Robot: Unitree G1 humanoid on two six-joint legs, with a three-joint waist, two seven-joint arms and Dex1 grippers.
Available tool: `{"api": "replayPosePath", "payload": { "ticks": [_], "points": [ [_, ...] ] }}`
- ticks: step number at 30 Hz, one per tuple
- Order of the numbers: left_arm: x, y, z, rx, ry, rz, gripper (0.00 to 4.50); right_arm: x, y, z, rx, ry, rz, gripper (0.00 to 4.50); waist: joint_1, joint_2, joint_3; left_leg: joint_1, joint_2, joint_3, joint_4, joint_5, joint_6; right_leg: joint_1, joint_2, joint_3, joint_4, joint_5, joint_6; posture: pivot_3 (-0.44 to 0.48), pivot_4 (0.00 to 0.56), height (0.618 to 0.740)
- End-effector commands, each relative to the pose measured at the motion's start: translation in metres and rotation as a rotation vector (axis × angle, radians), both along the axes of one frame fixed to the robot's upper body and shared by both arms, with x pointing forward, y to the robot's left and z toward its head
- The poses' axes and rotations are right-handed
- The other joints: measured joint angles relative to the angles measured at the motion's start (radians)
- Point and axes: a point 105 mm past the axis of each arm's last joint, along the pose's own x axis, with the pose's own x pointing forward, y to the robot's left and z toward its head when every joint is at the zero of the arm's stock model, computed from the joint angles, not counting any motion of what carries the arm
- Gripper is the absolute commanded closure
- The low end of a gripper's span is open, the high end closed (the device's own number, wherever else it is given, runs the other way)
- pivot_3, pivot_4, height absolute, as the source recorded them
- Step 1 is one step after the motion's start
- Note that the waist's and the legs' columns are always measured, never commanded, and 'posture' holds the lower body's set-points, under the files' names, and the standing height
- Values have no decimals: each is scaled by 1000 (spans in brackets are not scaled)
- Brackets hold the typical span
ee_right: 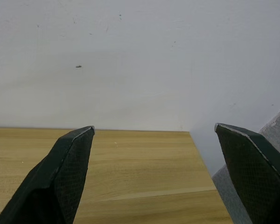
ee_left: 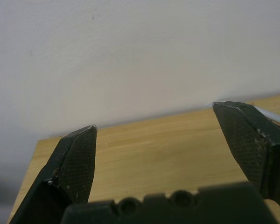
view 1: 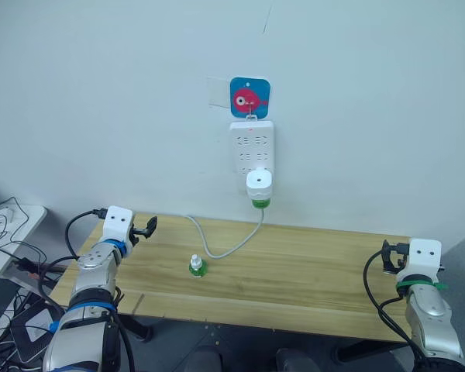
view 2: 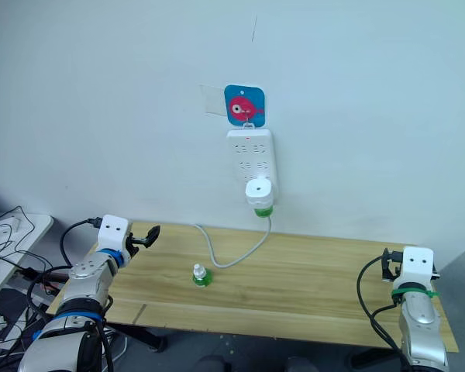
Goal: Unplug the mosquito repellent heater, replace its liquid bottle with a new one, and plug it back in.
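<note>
The place looked like a lab or test room set up for robot trials. A plain wooden table (view 1: 310,271) stood against a bare white wall (view 1: 101,93), on which a white power strip (view 1: 253,146) hung from a pink-and-blue fish hook (view 1: 249,98). At the left side a tangle of black cables (view 1: 8,271) lay over a white side surface.

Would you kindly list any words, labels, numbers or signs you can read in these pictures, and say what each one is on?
No readable text.
Blue card above the power strip: a pink fish picture, no words legible.
Power strip: a small red mark near its top, too small to read.
Mosquito repellent heater and capped green bottle on the table: any marking too small to tell.
</note>
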Motion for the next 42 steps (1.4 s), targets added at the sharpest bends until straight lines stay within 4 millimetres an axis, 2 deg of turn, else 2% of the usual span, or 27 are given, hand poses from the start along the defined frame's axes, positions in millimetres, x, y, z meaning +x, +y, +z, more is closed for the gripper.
{"api": "replayPosePath", "payload": {
  "ticks": [1,17,20,23,26,34,40,42],
  "points": [
    [8,2,18,13,-61,-2,0,5,-4,15,-34,-49,2,166,0,0,0,0,0,0,0,0,0,0,0,0,0,0,0,278,36,740],
    [7,1,23,-12,-79,-30,0,3,-1,15,-34,-45,12,166,0,0,0,0,0,0,0,0,0,0,0,0,0,0,0,265,54,740],
    [6,-1,24,-48,-74,-63,0,0,1,15,-37,-42,24,166,0,0,0,0,0,0,0,0,0,0,0,0,0,0,0,262,63,740],
    [7,-6,34,-124,-87,-126,0,-3,8,19,-38,-42,59,166,-1,0,1,0,0,0,0,0,0,0,0,0,0,-2,3,261,71,740],
    [5,-14,51,-140,-105,-235,0,-3,27,32,-45,-55,145,166,-3,1,3,0,1,0,0,0,0,0,1,0,0,-2,3,260,86,740],
    [-4,-74,111,-147,-80,-710,0,-12,138,98,-8,-123,723,166,-6,8,25,1,1,-1,0,0,0,0,2,-1,2,-4,0,236,140,740],
    [4,-114,138,-158,-83,-896,0,-15,187,133,-15,-188,921,166,-6,5,62,-1,2,-5,4,0,0,1,6,-1,2,-5,0,232,172,740],
    [8,-124,143,-169,-85,-941,391,-11,197,140,-6,-208,927,0,-5,6,71,-3,2,-6,6,0,0,0,7,-2,2,-4,0,227,180,740]
  ]
}}
